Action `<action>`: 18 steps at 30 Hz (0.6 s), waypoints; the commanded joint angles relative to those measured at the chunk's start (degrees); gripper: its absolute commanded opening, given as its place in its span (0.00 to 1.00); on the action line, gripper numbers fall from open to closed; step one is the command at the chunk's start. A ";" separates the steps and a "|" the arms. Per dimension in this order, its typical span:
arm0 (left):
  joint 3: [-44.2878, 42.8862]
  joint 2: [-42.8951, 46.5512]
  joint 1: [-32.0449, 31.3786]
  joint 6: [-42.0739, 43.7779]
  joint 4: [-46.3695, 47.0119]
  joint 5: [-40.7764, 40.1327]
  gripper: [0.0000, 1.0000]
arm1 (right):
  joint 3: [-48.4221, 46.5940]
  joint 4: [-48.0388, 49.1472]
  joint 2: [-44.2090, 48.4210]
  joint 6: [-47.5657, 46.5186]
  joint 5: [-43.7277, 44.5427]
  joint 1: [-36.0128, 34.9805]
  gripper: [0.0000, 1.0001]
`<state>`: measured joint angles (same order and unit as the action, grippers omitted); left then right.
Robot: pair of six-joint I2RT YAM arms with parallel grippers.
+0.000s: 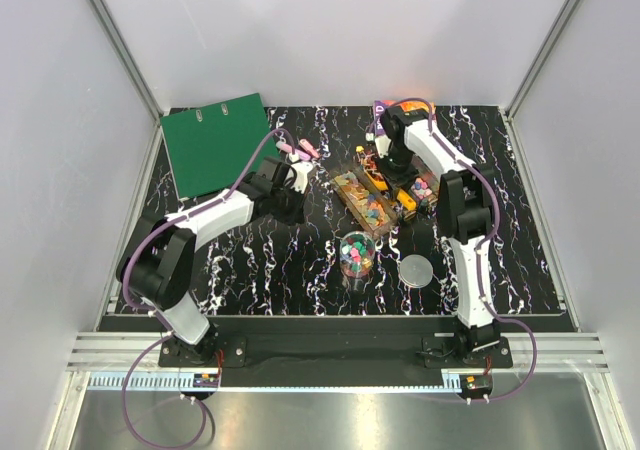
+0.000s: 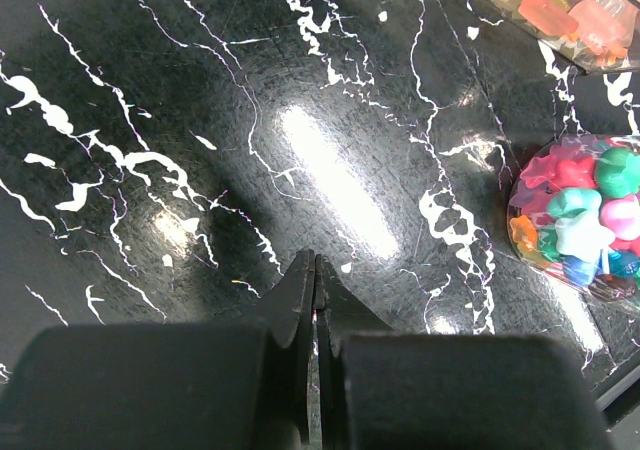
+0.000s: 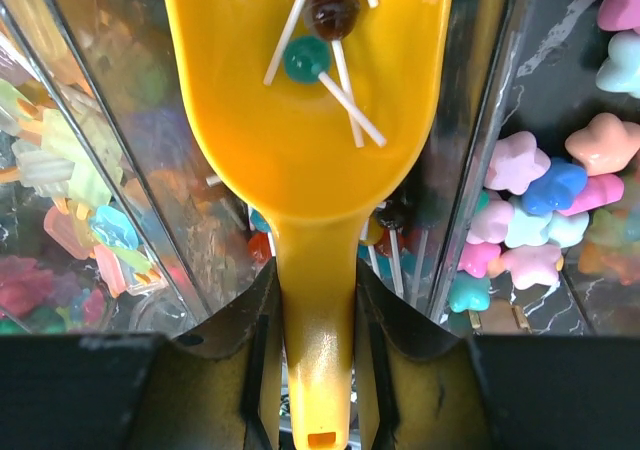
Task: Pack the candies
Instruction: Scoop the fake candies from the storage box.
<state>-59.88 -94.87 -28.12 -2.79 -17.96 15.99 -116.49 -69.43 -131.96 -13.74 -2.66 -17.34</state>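
Scoop (image 3: 310,150) in right claw (image 3: 315,320), bowl pointing to the far left, lollipops (image 3: 322,35) inside.

Binder (image 1: 215,142) sits at the far-left corner of the counter (image 1: 520,260), with pens (image 1: 300,150) just right of it. Trays (image 1: 352,192) are mid-counter, candies (image 3: 545,195) in their compartments. Cup (image 1: 343,242) is in front of the trays, more candies inside. Lid (image 1: 416,270) lies right of the cup, apart. Left hand (image 2: 315,265) is left of the trays, over bare counter. Right hand (image 3: 318,280) is above the trays, scoop (image 3: 300,120) handle between its fingers, lollipops (image 3: 310,58) in the scoop bowl.
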 commanded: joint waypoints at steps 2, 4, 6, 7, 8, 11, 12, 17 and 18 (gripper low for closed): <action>-0.77 1.35 0.17 1.03 1.70 -1.75 0.00 | -2.61 5.44 -4.88 3.19 0.11 -0.15 0.00; -0.68 1.44 0.17 1.38 1.52 -2.10 0.00 | -1.73 5.70 -5.32 3.19 -0.59 -0.32 0.00; -0.50 1.36 0.26 1.47 1.52 -2.36 0.00 | 0.02 6.75 -5.15 3.54 -1.65 -0.32 0.00; -0.24 1.35 0.17 1.47 1.43 -2.37 0.00 | 1.08 9.37 -4.71 3.89 -2.09 -0.32 0.00; -0.15 1.18 0.17 1.38 1.52 -2.19 0.00 | 2.39 11.14 -4.10 4.24 -2.44 -0.32 0.00; -0.15 0.92 0.26 1.47 1.17 -2.02 0.00 | 6.79 17.03 -1.90 5.74 -2.62 -0.59 0.00; -0.24 0.91 0.26 1.64 0.82 -2.10 0.00 | 8.19 18.00 -1.20 5.91 -2.70 -0.59 0.00; -0.50 0.83 0.26 2.08 0.46 -2.37 0.00 | 15.83 24.77 2.23 4.78 -1.22 -0.59 0.00; -0.59 0.65 0.26 2.00 0.38 -2.37 0.00 | 17.07 25.74 3.54 4.42 -0.95 -0.59 0.00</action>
<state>-59.88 -94.87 -28.12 -1.74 -18.00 14.70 -106.50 -59.68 -126.39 -11.64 -3.99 -17.47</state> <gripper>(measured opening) 0.008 0.328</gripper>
